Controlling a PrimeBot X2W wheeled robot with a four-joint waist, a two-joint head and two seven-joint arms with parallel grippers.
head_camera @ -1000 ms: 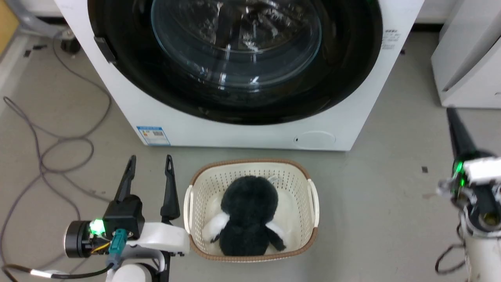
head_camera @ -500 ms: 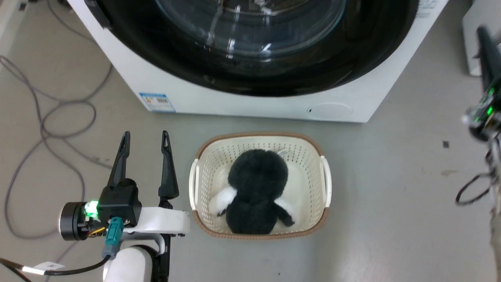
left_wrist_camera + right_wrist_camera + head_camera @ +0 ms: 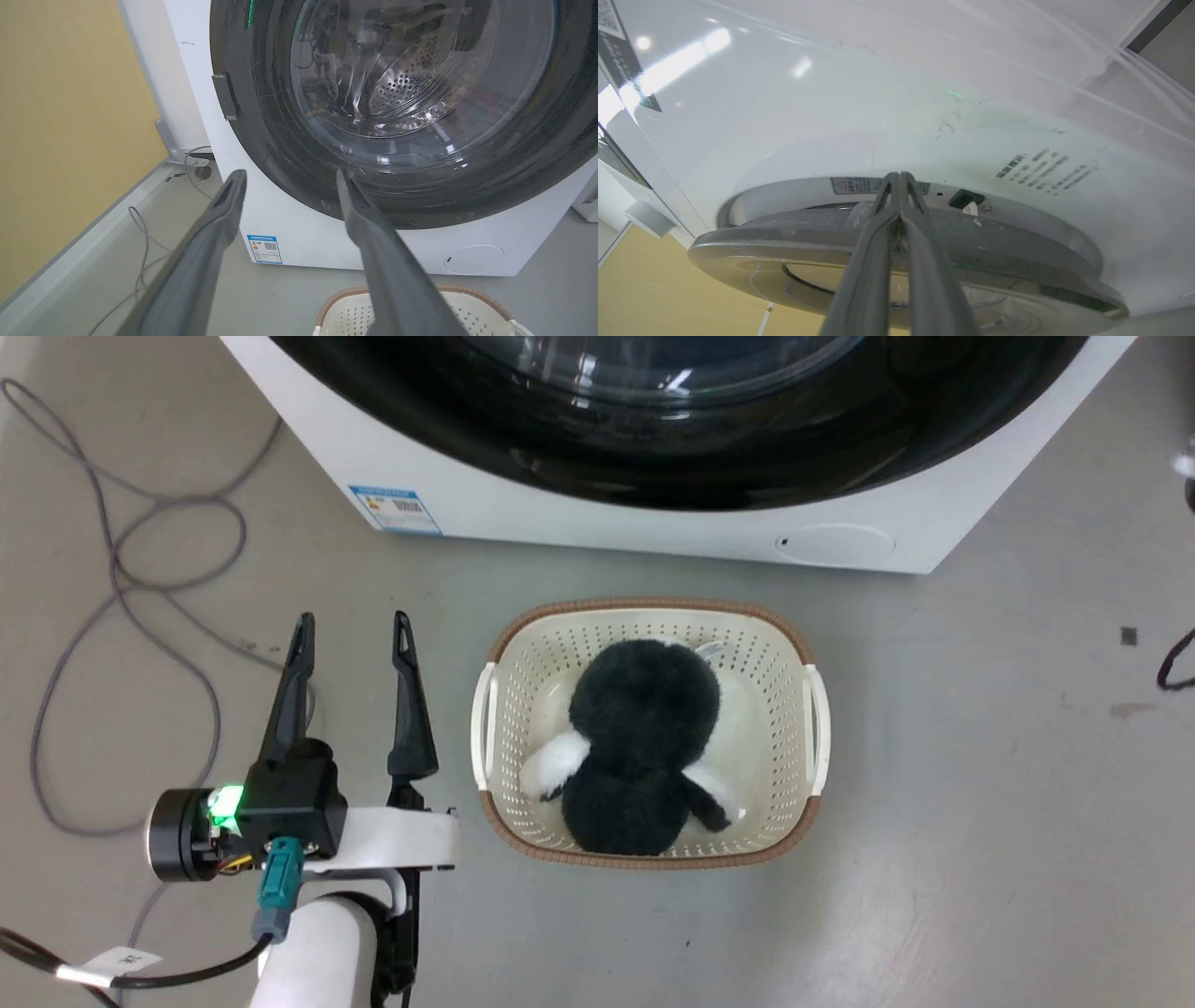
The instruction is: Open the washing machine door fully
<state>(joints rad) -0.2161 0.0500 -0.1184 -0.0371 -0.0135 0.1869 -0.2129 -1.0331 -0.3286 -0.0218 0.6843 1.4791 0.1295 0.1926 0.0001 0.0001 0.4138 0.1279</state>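
The washing machine [image 3: 653, 527] stands white at the top of the head view, with the lower arc of the glossy black washing machine door [image 3: 672, 448] on its front. In the left wrist view the door [image 3: 280, 154] is slightly ajar, its glass window [image 3: 402, 84] showing the steel drum. My left gripper [image 3: 353, 618] hovers open over the floor in front of the machine's left corner, holding nothing. In the right wrist view my right gripper [image 3: 899, 177] is shut and empty. Its tips reach over the door's grey rim [image 3: 784, 233], seen edge-on, to the white recess near the latch slot [image 3: 966, 199].
A cream laundry basket [image 3: 789, 663] with a black and white plush toy [image 3: 639, 756] sits on the floor before the machine, right of my left gripper. Grey cables [image 3: 140, 551] loop on the floor at left. A yellow wall [image 3: 70, 140] stands left of the machine.
The head camera has tilted down, so the machine slid up the picture. My right gripper moved level, up the right side of the picture, and left the head view. The left gripper stays open in place.
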